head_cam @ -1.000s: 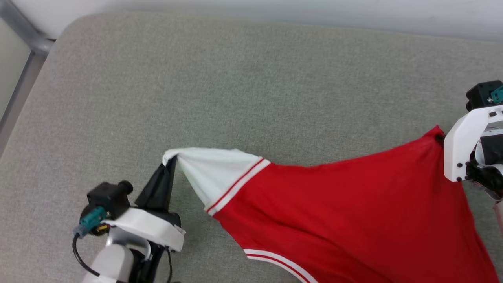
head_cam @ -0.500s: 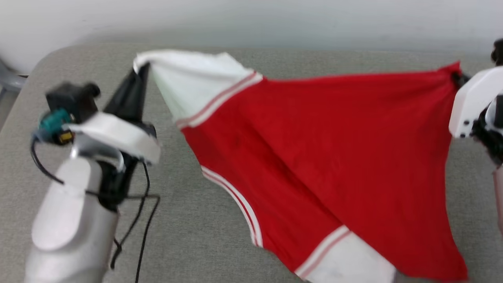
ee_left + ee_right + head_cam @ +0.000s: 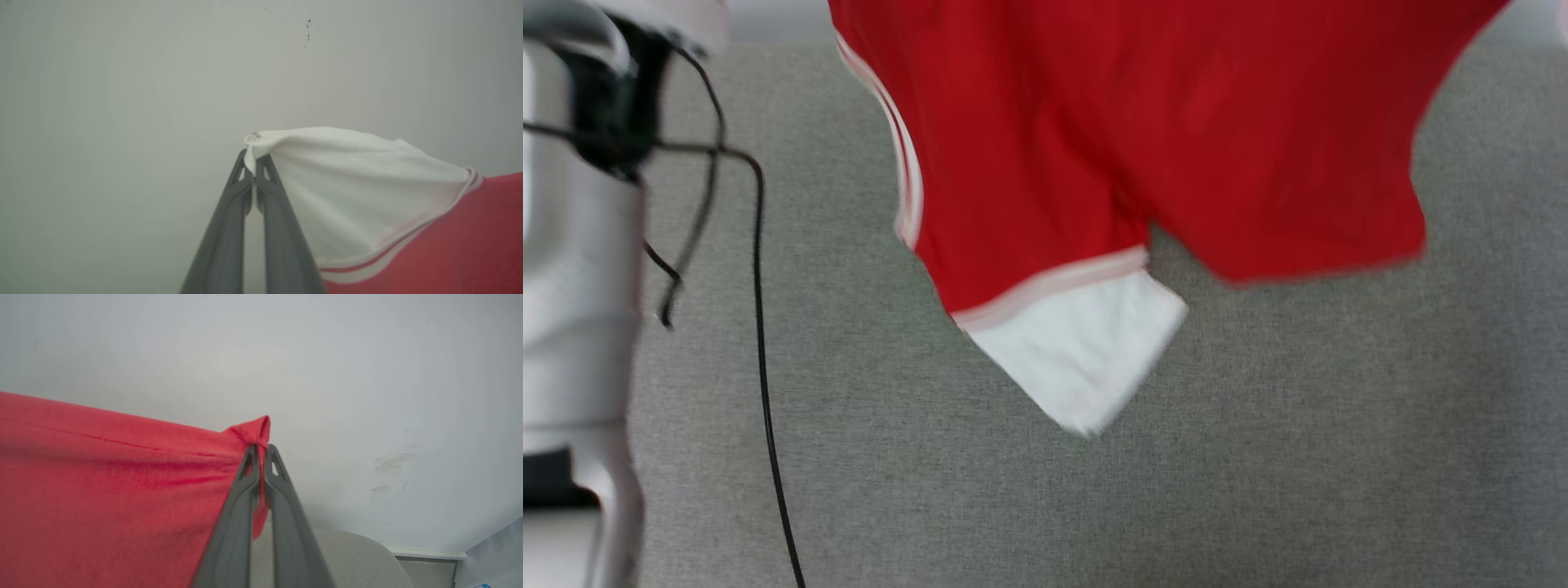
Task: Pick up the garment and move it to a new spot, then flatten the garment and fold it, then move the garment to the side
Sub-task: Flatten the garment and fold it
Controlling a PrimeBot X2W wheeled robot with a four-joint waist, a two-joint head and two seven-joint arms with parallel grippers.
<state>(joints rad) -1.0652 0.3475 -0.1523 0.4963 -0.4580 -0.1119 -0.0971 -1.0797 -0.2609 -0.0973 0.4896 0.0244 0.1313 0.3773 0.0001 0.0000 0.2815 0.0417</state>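
While the garment hangs in the air above the grey cushion, we see it in the head view as a broad, motion-blurred sheet of bright red cloth whose upper part runs past the top edge. A white short sleeve dangles from its lower edge as a slanted flap, joined to the red by a band of striped trim in red and white. A second striped band runs down the red edge on the left.

In the left wrist view our left gripper has its jaws pressed together on the puckered tip of the other white sleeve, which fans out from the pinch towards the red body. In the right wrist view our right gripper is clamped on a bunched red corner, and the cloth stretches away from it in long shallow creases.

The fabric looks soft, matte and thin. The fingers are long, smooth, dark grey and tapering, with small cut-out slots near the tips. The cushion is a coarse woven grey with a rounded corner. Behind both grippers stands a pale, smooth wall with a few faint scuffs. At the left of the head view rise our pale, glossy forearm and a thin black cable.
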